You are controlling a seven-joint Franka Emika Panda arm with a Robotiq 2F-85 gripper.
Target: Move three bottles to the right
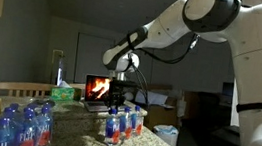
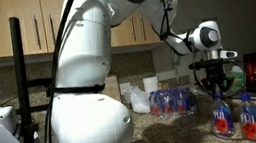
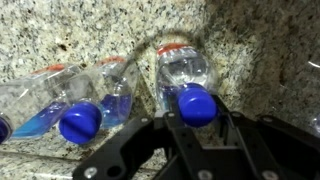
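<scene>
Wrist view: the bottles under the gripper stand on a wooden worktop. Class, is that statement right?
Not quite. The bottles under the gripper do stand on a worktop, but it is a speckled granite worktop, not a wooden one. The wrist view shows the stone pattern all around them.

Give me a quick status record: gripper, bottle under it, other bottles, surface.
counter: speckled granite
gripper: directly over one bottle, its cap between the fingers in the wrist view; grip cannot be told
bottle under gripper: upright on the counter
neighbouring bottles: upright beside it
large bottle group: apart, same counter
</scene>
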